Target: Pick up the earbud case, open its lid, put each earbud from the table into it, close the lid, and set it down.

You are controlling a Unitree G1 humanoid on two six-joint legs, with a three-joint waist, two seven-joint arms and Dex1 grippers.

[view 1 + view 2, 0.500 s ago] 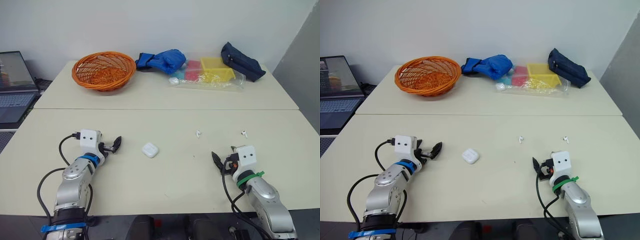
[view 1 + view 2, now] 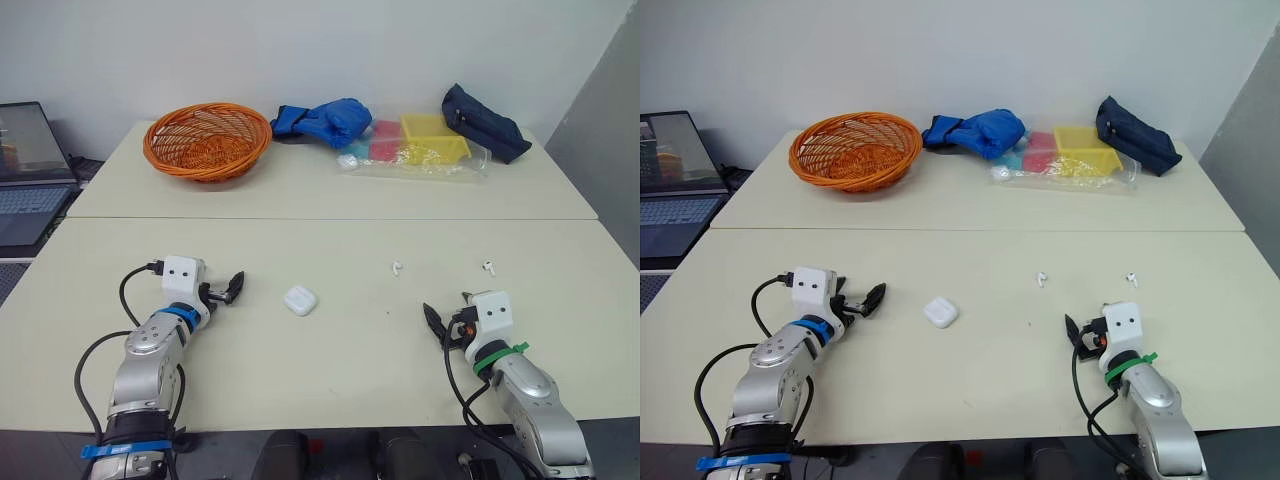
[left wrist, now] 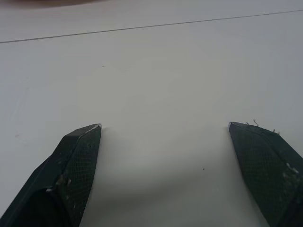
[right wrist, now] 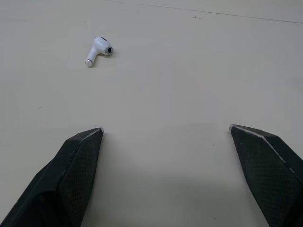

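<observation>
The small white rounded earbud case lies shut on the pale beige surface. The left end effector is held spread and empty just left of the case. The right end effector, likewise spread and empty, is well right of it. A white stemmed earbud and a second earbud lie beyond. The smooth case could be pushed away if gripped off-centre.

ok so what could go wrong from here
The earbud case is small, smooth and lying flat, so the open left gripper may push it along the table rather than grip it. The left earbud and right earbud are tiny and loose; the right gripper could flick one away.
</observation>
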